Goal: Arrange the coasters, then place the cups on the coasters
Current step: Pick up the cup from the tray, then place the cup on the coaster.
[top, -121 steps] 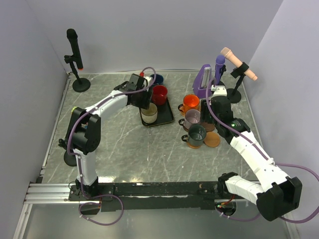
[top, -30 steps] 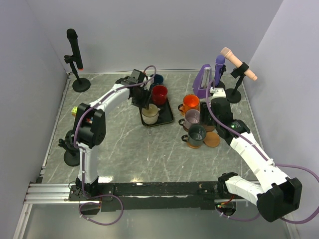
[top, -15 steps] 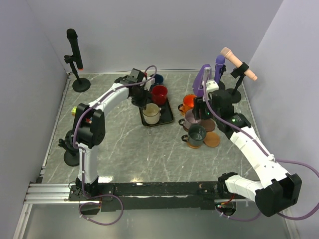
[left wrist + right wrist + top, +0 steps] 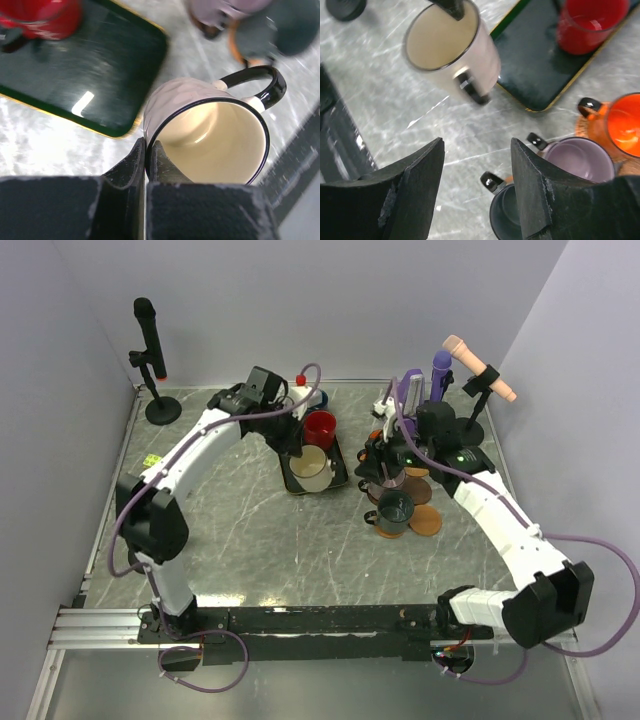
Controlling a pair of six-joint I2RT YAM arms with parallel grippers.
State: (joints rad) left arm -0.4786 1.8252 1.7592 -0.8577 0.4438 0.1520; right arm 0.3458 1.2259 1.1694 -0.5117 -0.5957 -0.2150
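Note:
My left gripper (image 4: 147,145) is shut on the rim of the cream cup (image 4: 210,130), which hangs tilted just above the black tray (image 4: 100,75). The red cup (image 4: 320,428) stands on that tray. My right gripper (image 4: 476,145) is open and holds nothing. It hovers over the cup cluster, where the mauve cup (image 4: 577,160), the dark grey-green cup (image 4: 393,510) and the orange cup (image 4: 622,125) stand. The orange cup sits on a tan coaster (image 4: 585,127). Three bare tan and brown coasters (image 4: 427,521) (image 4: 420,491) lie beside the cluster. In the top view my left gripper (image 4: 298,452) is above the tray and my right gripper (image 4: 385,462) hides the orange cup.
A black microphone on a stand (image 4: 150,350) is at the back left. A purple object (image 4: 410,400) and a tan microphone on a stand (image 4: 480,370) are at the back right. Another stand base (image 4: 140,555) sits at the left edge. Walls close in on three sides.
My left gripper has shut on the cream cup's rim and raised it off the tray. My right arm has swung left over the cup cluster, still open.

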